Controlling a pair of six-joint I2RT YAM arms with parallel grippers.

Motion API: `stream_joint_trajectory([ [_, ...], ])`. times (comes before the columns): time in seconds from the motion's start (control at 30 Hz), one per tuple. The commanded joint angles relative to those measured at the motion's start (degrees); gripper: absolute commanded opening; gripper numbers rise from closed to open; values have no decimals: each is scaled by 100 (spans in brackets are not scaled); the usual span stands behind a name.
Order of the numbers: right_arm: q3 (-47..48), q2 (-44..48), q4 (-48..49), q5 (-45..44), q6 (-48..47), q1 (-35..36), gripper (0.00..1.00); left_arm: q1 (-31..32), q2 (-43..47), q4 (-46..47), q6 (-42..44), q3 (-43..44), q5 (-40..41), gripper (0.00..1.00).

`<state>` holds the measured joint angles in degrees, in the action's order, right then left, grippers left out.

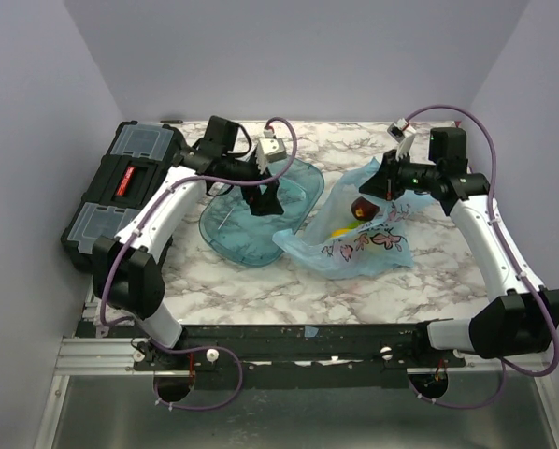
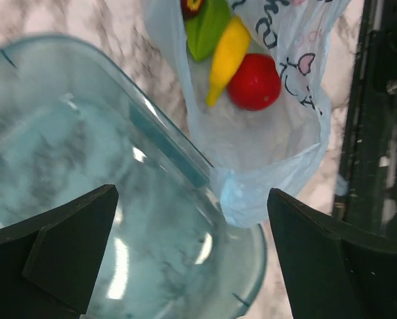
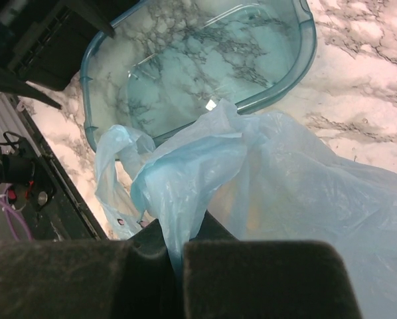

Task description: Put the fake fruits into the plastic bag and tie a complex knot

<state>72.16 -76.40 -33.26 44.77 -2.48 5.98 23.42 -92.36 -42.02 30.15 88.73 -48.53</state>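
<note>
The light-blue plastic bag lies at mid-table with its mouth open toward the tray. Inside it I see the yellow banana, the bright red round fruit, a green piece and the dark maroon one. My left gripper hangs open over the tray's middle, empty, just beside the bag's edge. My right gripper is shut on a fold of the bag's rim, lifting it at the bag's far side. No knot is in view.
A clear teal oval tray sits left of the bag, which overlaps its rim. A black toolbox stands at the table's left edge. The dark frame rail runs along the near edge.
</note>
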Motion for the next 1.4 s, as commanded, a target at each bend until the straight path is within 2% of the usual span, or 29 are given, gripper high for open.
stream_joint_trajectory([
  [0.0, 53, 204, -121, 404, -279, -9, 1, -317, -199, -338, -1963, -754, -911, 98],
  [0.17, 34, 208, -109, 453, -262, -9, 1, -327, -217, 627, -3561, -1690, -966, 98],
  [0.4, 98, 198, -208, 495, -332, -9, 1, -286, -874, 1054, -4409, -1677, -1138, 95],
  [0.53, 109, 196, -217, 493, -323, -9, 1, -163, -1201, 1088, -4549, -1472, -1261, 85],
  [0.63, 148, 205, -261, 407, -344, -9, 1, -38, -1260, 909, -4405, -1405, -1473, 68],
  [0.7, 149, 227, -252, 353, -350, -10, 1, -13, -1200, 789, -4287, -1420, -1617, 51],
  [0.77, 138, 259, -210, 277, -283, -9, 1, -21, -1028, 716, -4166, -1409, -1764, 25],
  [0.8, 140, 274, -184, 221, -231, -13, 1, -21, -883, 639, -4039, -1344, -1773, 6],
  [0.83, 153, 291, -161, 146, -189, -9, 1, -19, -717, 625, -3975, -1290, -1773, 0],
  [0.97, 432, 378, -388, -378, -113, -11, 1, 73, 19, 411, -3507, -597, -1908, 0],
  [1.13, 895, 705, -1115, -1096, -470, -9, 1, 312, 317, -1095, -2294, 807, -1803, 0],
  [1.27, 821, 805, -1545, -1097, -670, -9, 1, 40, 573, -1437, -2214, 918, -1438, 0],
  [1.37, 419, 753, -1408, -769, -482, 0, 1, -379, 559, -1467, -2120, 823, -699, 0],
])
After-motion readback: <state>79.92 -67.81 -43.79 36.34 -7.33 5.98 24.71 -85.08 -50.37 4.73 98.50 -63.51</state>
